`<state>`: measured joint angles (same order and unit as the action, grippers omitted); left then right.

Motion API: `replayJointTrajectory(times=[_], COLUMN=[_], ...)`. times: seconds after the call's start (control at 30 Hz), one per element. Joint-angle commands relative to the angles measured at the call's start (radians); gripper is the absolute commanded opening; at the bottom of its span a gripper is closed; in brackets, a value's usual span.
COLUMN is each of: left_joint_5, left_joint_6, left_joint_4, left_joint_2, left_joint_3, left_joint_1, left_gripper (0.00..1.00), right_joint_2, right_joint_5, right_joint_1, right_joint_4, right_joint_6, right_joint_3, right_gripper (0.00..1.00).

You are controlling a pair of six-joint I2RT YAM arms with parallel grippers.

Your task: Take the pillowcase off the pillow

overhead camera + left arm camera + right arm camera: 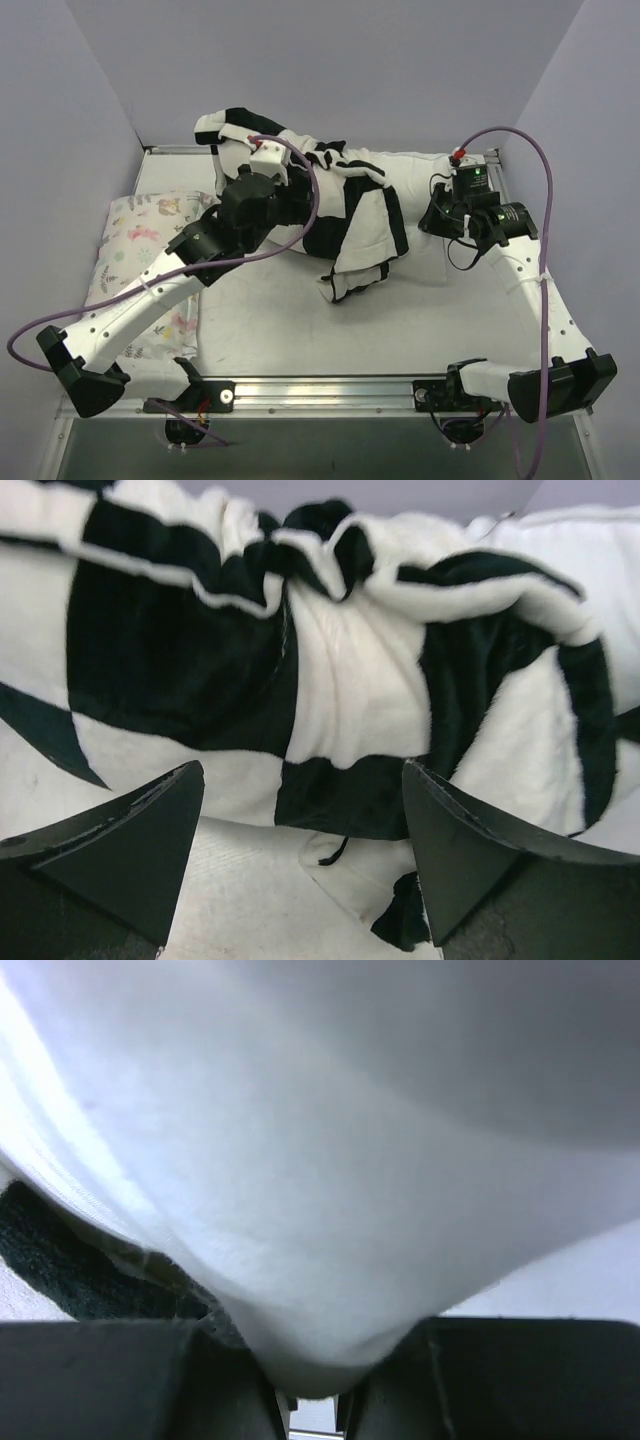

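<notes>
Across the far side of the white table (300,320) lies the plump plain white pillow (415,170), its long axis running left to right. Its right end is bare. The middle and left of it are buried under the soft fabric pillowcase with big black and white checkerboard squares (360,215), bunched in a heap with one flap spilling toward the near side.

So the cover has to go left, I'd say, off the far-left end and away from the bare end. The left arm is plainly the nearer one to that heap.

The right gripper (310,1390) sits at the pillow's right end. Its wrist view shows it clamped tight, a fold of plain white stuffing-filled cloth squeezed between the two dark fingers. It looks like the anchor.

The left gripper (302,770) is spread wide, holding nothing, its two black fingers (120,840) apart. The checkered folds are right in front of it, just beyond the tips. I can't tell whether the tips touch cloth.

A pale pillow printed with small pastel animals (135,235) lies at the far-left edge, partly under the left arm.
</notes>
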<state>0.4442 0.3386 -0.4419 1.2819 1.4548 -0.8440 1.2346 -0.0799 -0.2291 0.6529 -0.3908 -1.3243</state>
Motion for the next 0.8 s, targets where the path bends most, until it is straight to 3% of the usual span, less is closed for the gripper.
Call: replayJointTrajectory(times=[0.0,0.17,0.4,0.47,0.5,0.57,0.6,0.77], left_joint_5=[-0.025,-0.171,-0.214,-0.191,-0.173,-0.100,-0.060,0.138], left_joint_6=[0.037,0.059,0.086,0.088,0.086,0.076,0.076,0.089], left_joint_4=[0.130,0.209,0.256,0.243,0.230,0.179,0.146,0.005], left_joint_2=[0.048,0.145,0.244,0.269,0.276,0.284,0.289,0.249], left_joint_3=[-0.121,-0.152,-0.152,-0.146,-0.139,-0.113,-0.096,-0.048], left_joint_1=[0.028,0.075,0.117,0.129,0.132,0.149,0.160,0.270], left_gripper=[0.88,0.89,0.87,0.77,0.54,0.22,0.00,0.00], right_joint_2=[-0.024,-0.020,-0.009,-0.012,-0.012,-0.017,-0.015,-0.021], right_joint_5=[-0.011,0.005,0.014,0.019,0.025,0.031,0.040,0.071], right_joint_1=[0.007,0.007,0.007,0.010,0.008,0.010,0.011,0.048], right_joint_4=[-0.027,-0.016,-0.012,-0.012,-0.010,-0.009,-0.003,0.017], right_joint_6=[0.018,0.024,0.027,0.027,0.029,0.030,0.029,0.021], right_joint_3=[-0.030,-0.030,-0.015,-0.018,-0.019,-0.026,-0.029,-0.047], right_gripper=[0.00,0.00,0.00,0.00,0.00,0.00,0.00,0.00])
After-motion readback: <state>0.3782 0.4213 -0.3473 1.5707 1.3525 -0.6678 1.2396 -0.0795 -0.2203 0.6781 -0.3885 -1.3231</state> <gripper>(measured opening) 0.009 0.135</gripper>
